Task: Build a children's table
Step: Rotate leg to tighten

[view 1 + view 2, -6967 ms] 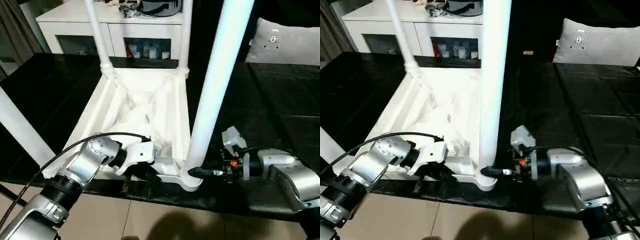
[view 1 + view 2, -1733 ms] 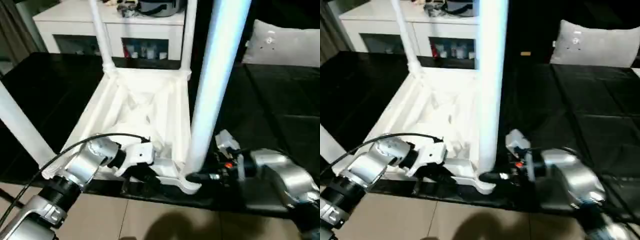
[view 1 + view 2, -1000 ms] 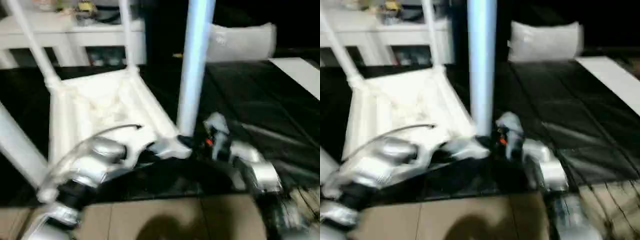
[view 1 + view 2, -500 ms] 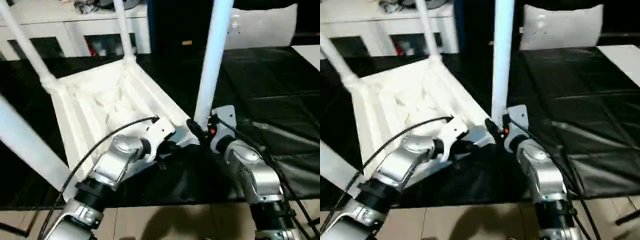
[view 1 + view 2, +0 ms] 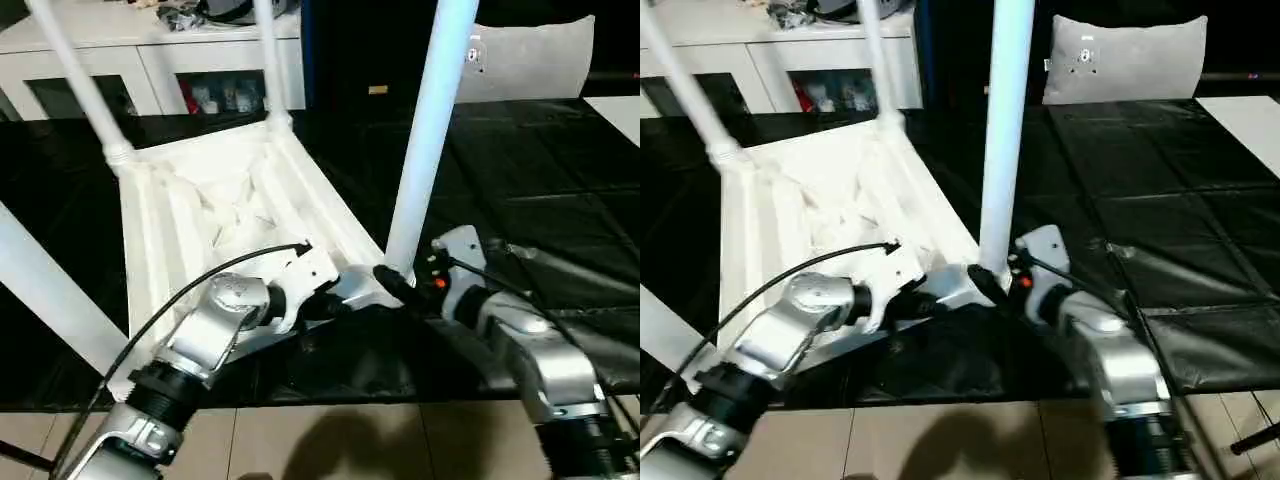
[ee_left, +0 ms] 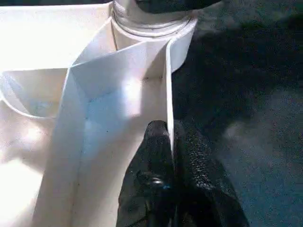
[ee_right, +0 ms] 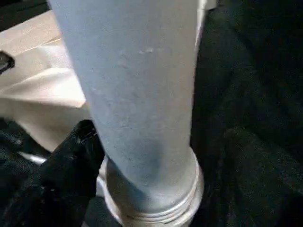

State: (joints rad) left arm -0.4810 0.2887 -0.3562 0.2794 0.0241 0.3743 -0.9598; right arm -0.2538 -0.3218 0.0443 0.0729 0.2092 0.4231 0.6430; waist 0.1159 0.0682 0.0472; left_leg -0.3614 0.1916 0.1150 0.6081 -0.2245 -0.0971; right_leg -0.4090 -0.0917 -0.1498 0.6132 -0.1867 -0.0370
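Left tool (image 6: pixel 171 142) pinching table rim (image 6: pixel 166 85)

Dim room — white table (image 5: pixel 220 215) overexposed; wrist views soft, close.

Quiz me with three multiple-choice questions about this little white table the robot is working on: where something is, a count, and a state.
1. What does the left gripper pinch?
A. the tabletop's rim
B. a leg
C. the cabinet

2. How many legs stand in the tabletop?
A. two
B. three
C. four

3. How does the tabletop lie?
A. ribbed underside up
B. on its edge
C. smooth side up

Answers:
1 A, its fingers are shut on the thin wall.
2 C, one leg rises at each corner.
3 A, its ribs face upward.
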